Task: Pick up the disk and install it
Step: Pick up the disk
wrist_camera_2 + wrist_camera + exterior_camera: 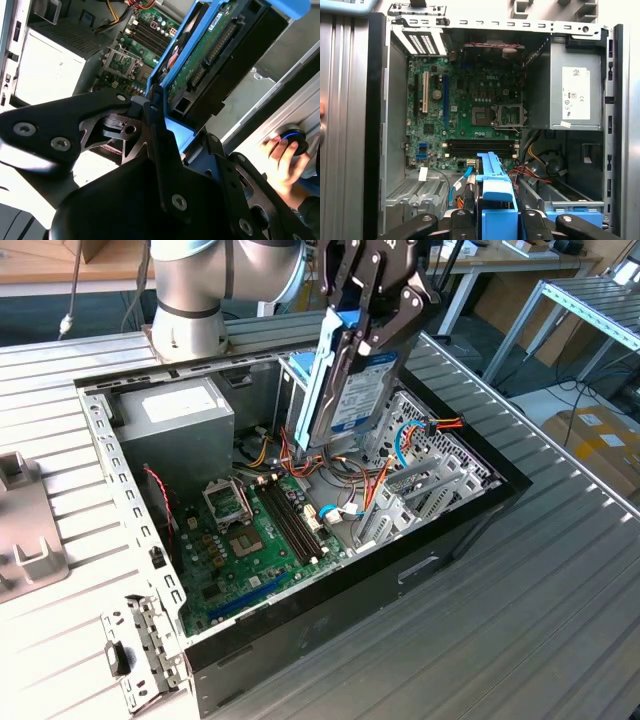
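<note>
Pinched on edge in the gripper [365, 340], the disk [335, 395] hangs over the open case [330, 625] beside its drive cage [430, 465]: pickup is done, installation is not yet.

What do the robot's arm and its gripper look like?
The arm is made of thick, rounded silver-grey tubes and joints. The gripper is black, built of flat, angular link plates joined by round silver screws. Its fingers are slim black bars.
</note>
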`<state>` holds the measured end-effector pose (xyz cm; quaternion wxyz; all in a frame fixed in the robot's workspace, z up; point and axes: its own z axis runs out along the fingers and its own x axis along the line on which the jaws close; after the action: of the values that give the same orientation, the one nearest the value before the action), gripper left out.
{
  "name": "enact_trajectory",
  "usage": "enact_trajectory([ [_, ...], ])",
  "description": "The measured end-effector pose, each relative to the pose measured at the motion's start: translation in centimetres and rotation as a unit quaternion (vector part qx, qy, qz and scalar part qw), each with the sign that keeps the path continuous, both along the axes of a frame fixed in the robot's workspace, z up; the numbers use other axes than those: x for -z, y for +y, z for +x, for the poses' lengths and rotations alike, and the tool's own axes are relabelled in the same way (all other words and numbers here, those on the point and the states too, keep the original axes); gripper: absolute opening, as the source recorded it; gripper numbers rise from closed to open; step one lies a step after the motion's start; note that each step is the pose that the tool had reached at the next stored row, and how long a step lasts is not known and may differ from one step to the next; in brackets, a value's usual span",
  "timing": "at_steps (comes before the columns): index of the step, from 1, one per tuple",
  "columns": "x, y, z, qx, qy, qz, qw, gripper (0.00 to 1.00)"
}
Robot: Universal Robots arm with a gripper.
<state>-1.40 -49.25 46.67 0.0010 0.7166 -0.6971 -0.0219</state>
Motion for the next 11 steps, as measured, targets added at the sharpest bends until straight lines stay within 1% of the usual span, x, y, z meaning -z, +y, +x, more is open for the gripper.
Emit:
enact_trajectory([
  [5, 0.05, -0.24, 0.6, 0.0, 0.0001, 0.0, 1.0, 0.37],
  [11, 0.12, -0.68, 1.48, 0.0, 0.0004, 0.0, 1.0, 0.37],
])
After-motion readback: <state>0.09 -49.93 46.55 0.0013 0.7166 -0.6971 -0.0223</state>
